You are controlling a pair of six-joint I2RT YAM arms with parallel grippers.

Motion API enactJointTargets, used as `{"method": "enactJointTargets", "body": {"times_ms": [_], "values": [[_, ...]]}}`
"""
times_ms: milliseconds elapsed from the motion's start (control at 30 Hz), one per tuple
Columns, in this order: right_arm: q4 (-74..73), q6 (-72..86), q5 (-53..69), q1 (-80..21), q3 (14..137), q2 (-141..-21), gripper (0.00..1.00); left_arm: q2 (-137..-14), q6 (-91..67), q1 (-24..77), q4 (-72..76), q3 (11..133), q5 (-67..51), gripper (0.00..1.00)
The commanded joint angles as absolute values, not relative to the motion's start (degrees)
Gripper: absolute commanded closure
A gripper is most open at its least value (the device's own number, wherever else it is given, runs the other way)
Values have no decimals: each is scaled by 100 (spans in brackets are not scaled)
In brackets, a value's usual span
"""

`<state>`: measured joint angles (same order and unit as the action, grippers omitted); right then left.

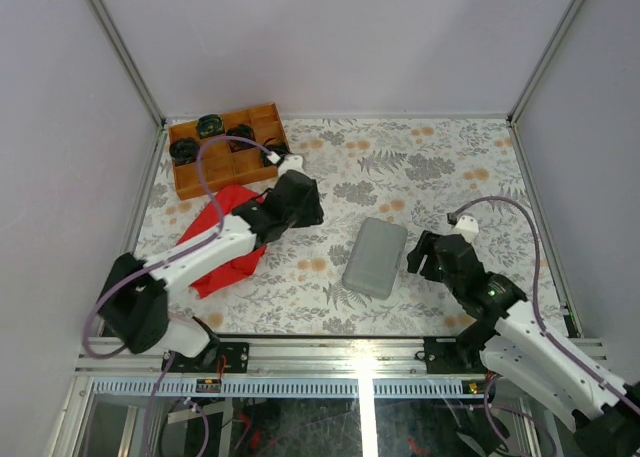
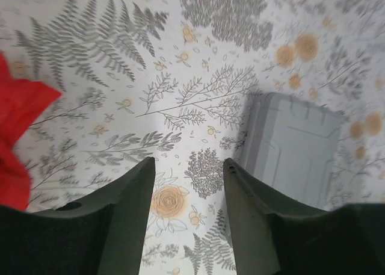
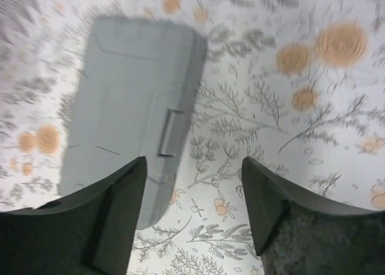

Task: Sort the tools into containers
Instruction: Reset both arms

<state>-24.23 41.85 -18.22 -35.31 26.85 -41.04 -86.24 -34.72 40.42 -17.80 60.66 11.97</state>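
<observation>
The container, a flat grey plastic case (image 1: pixel 375 257), lies shut on the floral table between my two arms. The left wrist view has the case (image 2: pixel 292 151) to the right of my left gripper (image 2: pixel 189 163), which is open over bare tablecloth with nothing between its fingers. From above, the left gripper (image 1: pixel 316 213) hangs left of the case, over the edge of a red cloth (image 1: pixel 225 239). My right gripper (image 3: pixel 194 160) is open and empty just past the case's (image 3: pixel 129 100) latch side, and from above the right gripper (image 1: pixel 412 262) sits at the case's right edge. No tools are in view.
A brown wooden tray (image 1: pixel 262 127) with compartments stands at the back left, with black coiled bundles (image 1: pixel 209 126) in it. The red cloth (image 2: pixel 18 136) lies crumpled under the left arm. Grey walls close in the table on three sides.
</observation>
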Motion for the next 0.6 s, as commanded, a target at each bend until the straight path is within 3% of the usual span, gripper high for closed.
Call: {"method": "enactJointTargets", "body": {"times_ms": [0,233,567], "values": [[-2147,3658,-2337,-3568,2818,-2970,23,-7535,-3498,4053,-2159,5706,2108,48],[-2060,3017,-1834,-3568,3236,-2471,1,-5995,-3365,4045,-2723,5498,2477,30],[-1329,2960,-1461,-3568,2959,-1968,1,-3957,-3332,4043,-3515,5070,3033,0]]}}
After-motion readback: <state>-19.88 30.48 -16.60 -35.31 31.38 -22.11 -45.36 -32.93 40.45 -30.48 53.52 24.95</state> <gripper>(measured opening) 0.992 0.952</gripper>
